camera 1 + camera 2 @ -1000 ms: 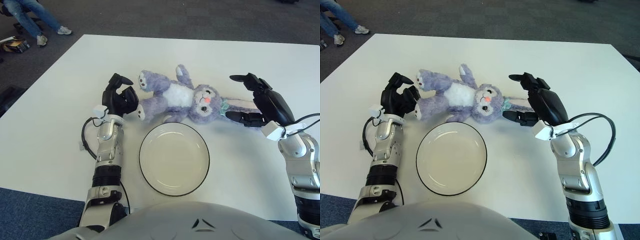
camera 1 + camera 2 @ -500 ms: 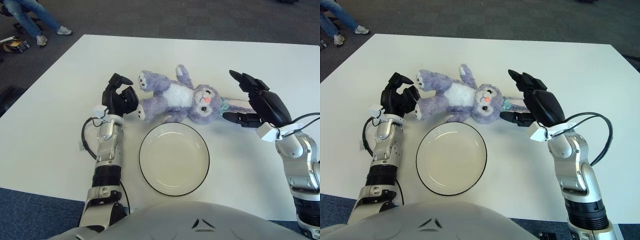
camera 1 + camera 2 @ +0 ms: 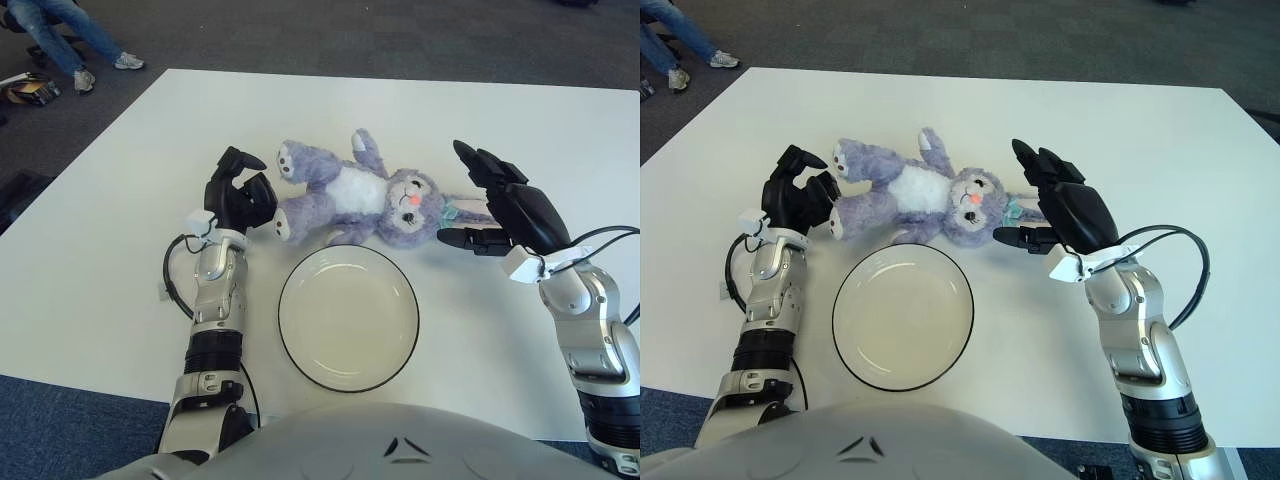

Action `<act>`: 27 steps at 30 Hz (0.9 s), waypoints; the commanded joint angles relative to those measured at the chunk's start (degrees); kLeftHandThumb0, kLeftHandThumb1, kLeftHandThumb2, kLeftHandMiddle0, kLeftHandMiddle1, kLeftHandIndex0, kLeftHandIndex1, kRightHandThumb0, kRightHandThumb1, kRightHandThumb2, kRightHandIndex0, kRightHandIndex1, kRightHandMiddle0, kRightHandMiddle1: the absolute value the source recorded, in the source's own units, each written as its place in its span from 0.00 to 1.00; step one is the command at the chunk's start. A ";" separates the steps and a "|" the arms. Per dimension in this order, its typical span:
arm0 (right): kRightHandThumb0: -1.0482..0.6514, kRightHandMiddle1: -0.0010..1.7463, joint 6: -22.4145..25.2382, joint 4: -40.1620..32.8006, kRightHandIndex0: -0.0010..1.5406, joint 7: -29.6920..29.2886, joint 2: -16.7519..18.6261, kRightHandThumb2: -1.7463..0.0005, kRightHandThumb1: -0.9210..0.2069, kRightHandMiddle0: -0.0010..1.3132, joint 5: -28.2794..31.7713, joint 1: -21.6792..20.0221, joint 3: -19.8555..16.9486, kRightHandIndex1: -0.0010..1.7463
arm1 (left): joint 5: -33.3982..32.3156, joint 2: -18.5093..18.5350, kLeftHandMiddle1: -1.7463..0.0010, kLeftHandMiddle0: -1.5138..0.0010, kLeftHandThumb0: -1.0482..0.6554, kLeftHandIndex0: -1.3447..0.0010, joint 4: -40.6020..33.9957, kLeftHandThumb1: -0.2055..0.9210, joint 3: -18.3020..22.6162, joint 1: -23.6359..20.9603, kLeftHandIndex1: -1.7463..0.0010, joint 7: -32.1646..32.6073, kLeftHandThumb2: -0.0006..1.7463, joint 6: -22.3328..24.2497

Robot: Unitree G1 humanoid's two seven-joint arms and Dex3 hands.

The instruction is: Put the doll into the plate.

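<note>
A purple plush bunny doll with a white belly lies on its back on the white table, head to the right, feet to the left. An empty white plate with a dark rim sits just in front of it. My right hand is open, fingers spread, right beside the doll's head and over its ears, not holding it. My left hand is by the doll's feet, its fingers loosely curled and holding nothing, touching or nearly touching a foot.
The white table ends close to my body in front. A cable loops beside my left forearm. A person's legs stand on the dark carpet at the far left.
My right hand has moved left towards the doll's head, still open. The left hand, doll and plate have not moved.
</note>
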 commanded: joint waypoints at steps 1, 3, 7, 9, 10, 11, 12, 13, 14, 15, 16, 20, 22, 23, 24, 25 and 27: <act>0.06 0.00 -1.22 1.51 0.04 -1.26 -0.08 0.82 0.05 0.00 -0.57 -1.65 0.51 0.01 | 0.03 -0.99 0.00 0.27 0.35 0.58 3.54 0.52 -0.43 4.09 0.00 -0.58 0.71 -0.82; 0.06 0.00 -1.48 2.09 0.04 -1.50 -0.01 0.82 0.05 0.00 -0.48 -2.06 0.73 0.02 | 0.02 -0.90 0.00 0.28 0.35 0.58 3.57 0.52 -0.49 4.10 0.00 -0.76 0.71 -0.94; 0.05 0.00 -1.75 3.28 0.05 -2.12 0.14 0.82 0.03 0.00 -0.66 -3.02 1.19 0.02 | 0.15 -0.96 0.00 0.28 0.35 0.58 3.63 0.52 -0.72 4.18 0.00 -0.72 0.71 -1.34; 0.04 0.00 -1.65 4.14 0.06 -2.61 0.32 0.81 0.02 0.00 -1.40 -3.87 1.83 0.02 | 0.13 -0.95 0.00 0.28 0.35 0.58 3.69 0.52 -0.77 4.19 0.00 -0.67 0.71 -1.54; 0.04 0.00 -1.60 4.64 0.06 -2.83 0.37 0.81 0.02 0.00 -1.78 -4.32 2.20 0.02 | 0.10 -0.94 0.00 0.28 0.35 0.58 3.72 0.52 -0.79 4.20 0.00 -0.70 0.71 -1.66; 0.04 0.00 -1.62 5.00 0.06 -3.02 0.34 0.81 0.02 0.00 -1.96 -4.57 2.39 0.02 | 0.12 -0.98 0.00 0.28 0.35 0.58 3.73 0.52 -0.86 4.24 0.00 -0.70 0.71 -1.77; 0.03 0.00 -1.59 5.52 0.06 -3.25 0.31 0.81 0.01 0.00 -2.34 -4.96 2.69 0.02 | 0.11 -0.97 0.00 0.28 0.35 0.58 3.74 0.52 -0.93 4.27 0.00 -0.78 0.71 -1.86; 0.04 0.00 -1.58 5.89 0.05 -3.43 0.28 0.82 0.02 0.00 -2.61 -5.22 2.90 0.02 | 0.09 -0.95 0.00 0.28 0.35 0.58 3.75 0.52 -0.98 4.30 0.00 -0.84 0.71 -1.93; 0.04 0.00 -1.58 6.24 0.05 -3.65 0.26 0.82 0.02 0.00 -2.93 -5.48 3.12 0.02 | 0.07 -0.93 0.00 0.28 0.35 0.58 3.77 0.52 -1.02 4.30 0.00 -0.91 0.71 -1.98; 0.04 0.00 -1.58 6.48 0.05 -3.82 0.24 0.82 0.02 0.00 -3.16 -5.65 3.28 0.02 | 0.04 -0.89 0.00 0.28 0.35 0.58 3.79 0.52 -1.04 4.30 0.00 -0.96 0.71 -2.02; 0.04 0.00 -1.76 6.97 0.05 -4.23 0.21 0.82 0.02 0.00 -3.66 -6.02 3.60 0.02 | 0.00 -0.85 0.00 0.28 0.35 0.59 3.82 0.52 -1.06 4.30 0.00 -1.03 0.71 -2.04; 0.07 0.00 -3.18 9.05 0.04 -6.00 -0.36 0.83 0.04 0.00 -5.93 -7.70 5.00 0.01 | -0.18 -0.82 0.00 0.28 0.35 0.59 3.83 0.52 -1.23 4.34 0.00 -1.26 0.70 -2.02; 0.08 0.00 -3.85 10.04 0.05 -6.71 -0.53 0.83 0.05 0.00 -6.98 -8.67 5.74 0.01 | -0.43 -0.80 0.00 0.28 0.35 0.59 3.85 0.53 -1.20 4.33 0.00 -1.47 0.70 -1.99; 0.08 0.00 -4.08 10.31 0.05 -6.92 -0.62 0.83 0.05 0.00 -7.12 -8.83 5.82 0.01 | -0.42 -0.87 0.00 0.28 0.35 0.59 3.83 0.53 -1.24 4.36 0.00 -1.48 0.70 -2.01; 0.08 0.00 -4.26 10.74 0.05 -7.11 -0.64 0.83 0.05 0.00 -7.36 -9.25 6.06 0.01 | -0.48 -0.91 0.00 0.29 0.35 0.59 3.82 0.53 -1.26 4.39 0.00 -1.55 0.70 -2.02; 0.08 0.00 -4.34 11.41 0.05 -7.24 -0.44 0.83 0.05 0.00 -7.78 -10.11 6.61 0.01 | -0.60 -0.92 0.00 0.29 0.35 0.59 3.84 0.53 -1.26 4.40 0.00 -1.70 0.70 -2.04; 0.08 0.00 -4.47 12.43 0.05 -7.39 -0.05 0.82 0.05 0.00 -8.39 -11.45 7.49 0.02 | -0.79 -0.92 0.00 0.29 0.35 0.59 3.89 0.53 -1.23 4.39 0.00 -1.93 0.70 -2.09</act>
